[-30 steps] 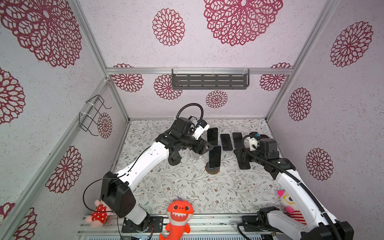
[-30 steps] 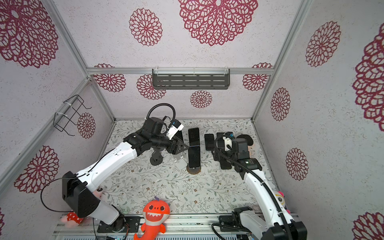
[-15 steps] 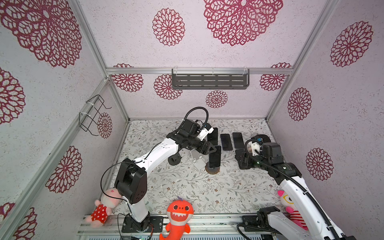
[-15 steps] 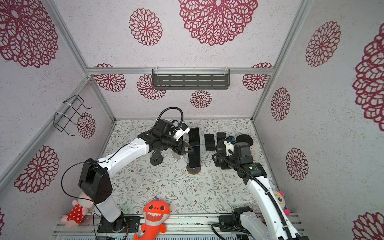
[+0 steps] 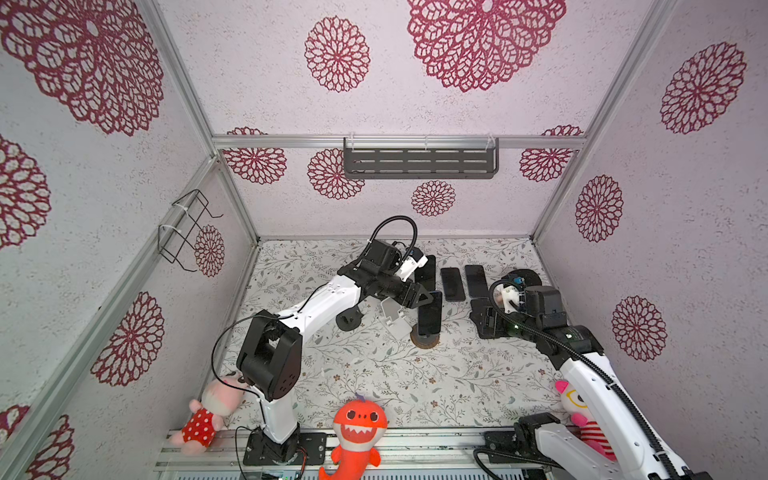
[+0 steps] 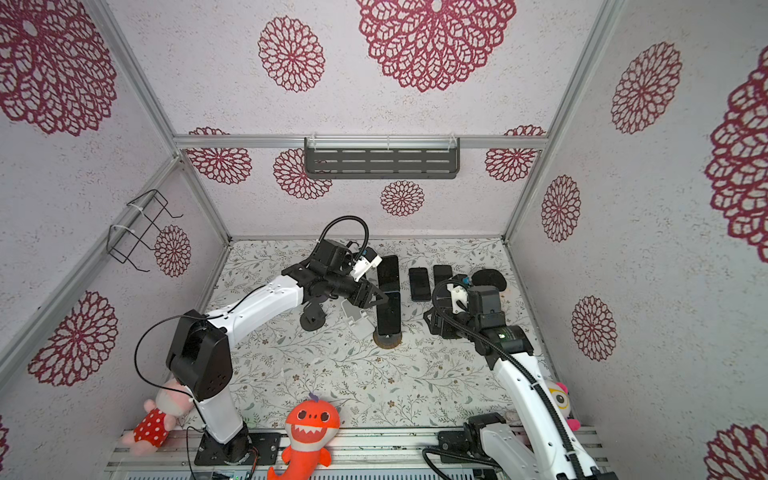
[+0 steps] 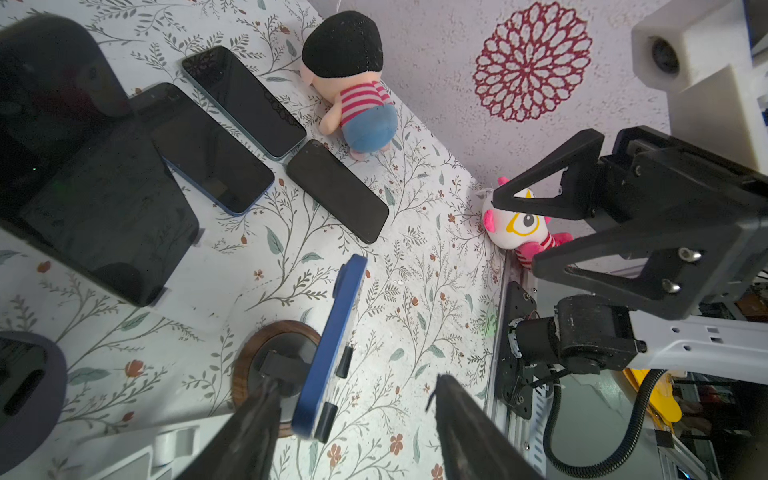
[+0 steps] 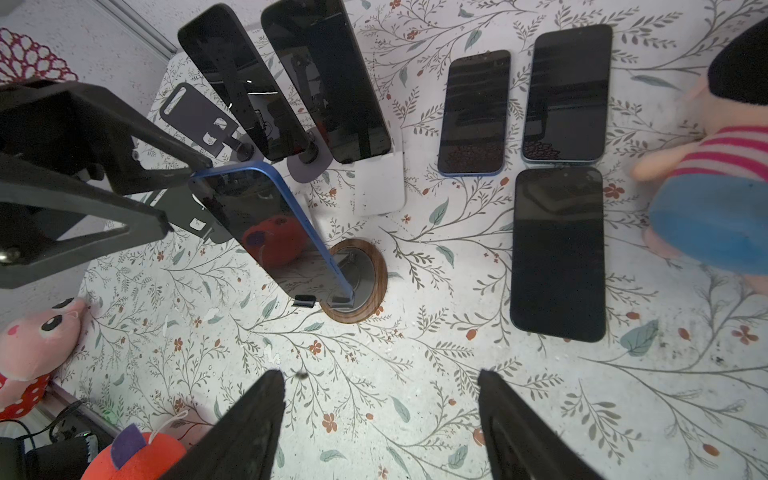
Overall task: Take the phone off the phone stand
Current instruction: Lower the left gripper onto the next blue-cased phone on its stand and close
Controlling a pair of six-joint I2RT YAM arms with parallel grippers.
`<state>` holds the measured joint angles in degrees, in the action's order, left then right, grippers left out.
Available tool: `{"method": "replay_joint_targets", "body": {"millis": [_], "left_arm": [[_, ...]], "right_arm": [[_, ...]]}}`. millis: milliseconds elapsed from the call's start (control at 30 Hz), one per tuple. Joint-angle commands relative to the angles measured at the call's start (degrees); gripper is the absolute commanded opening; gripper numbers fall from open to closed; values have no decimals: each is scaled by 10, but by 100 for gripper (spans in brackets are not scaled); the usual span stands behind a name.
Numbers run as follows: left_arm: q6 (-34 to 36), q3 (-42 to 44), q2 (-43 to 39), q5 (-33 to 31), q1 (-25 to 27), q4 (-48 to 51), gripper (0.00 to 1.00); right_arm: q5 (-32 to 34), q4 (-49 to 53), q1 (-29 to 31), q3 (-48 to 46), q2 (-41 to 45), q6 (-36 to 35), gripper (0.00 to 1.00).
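Phone (image 5: 430,313) stands propped on the phone stand (image 5: 424,341) near the middle of the table (image 5: 374,386), between the two grippers. On the left, the left arm (image 5: 324,301) rises from the front rail (image 5: 415,440), folds at a raised elbow and stretches its white forearm toward the centre and the back. Its wrist is turned so that the left gripper (image 5: 422,297) points to the right, level with the phone's upper end. Its jaws are spread. In the left wrist view one finger (image 7: 253,428) sits behind the phone's blue edge, too blurred to tell whether it touches. The other finger (image 7: 461,424) stands clear on the screen side, so nothing is clamped. The phone's long axis runs nearly upright: its lower edge rests in the stand's two small lips and its top leans back toward the rear of the table. Its dark screen faces the front rail, and the stand's round wooden base lies under it. To the right, the right gripper (image 8: 380,374) hangs above the table with its fingers aimed downward, apart from the phone. Its jaws are parted, with only bare table between them. Other phones (image 5: 452,283) lie flat nearby. The right arm (image 5: 590,374) climbs from the front right corner and leans toward the back along the right wall.
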<state>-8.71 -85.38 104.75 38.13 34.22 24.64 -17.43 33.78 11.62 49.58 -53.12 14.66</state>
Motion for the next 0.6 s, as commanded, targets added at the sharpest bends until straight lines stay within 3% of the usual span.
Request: {"method": "replay_joint_targets", "body": {"millis": [0,567], "left_arm": [[1,-3,7,15,-6,-18,60],[-13,6,25,28,-11,-34,36]], "right_arm": [[-4,5,-2,12,7,-1,76],[1,1,-2,12,4,2,76]]}}
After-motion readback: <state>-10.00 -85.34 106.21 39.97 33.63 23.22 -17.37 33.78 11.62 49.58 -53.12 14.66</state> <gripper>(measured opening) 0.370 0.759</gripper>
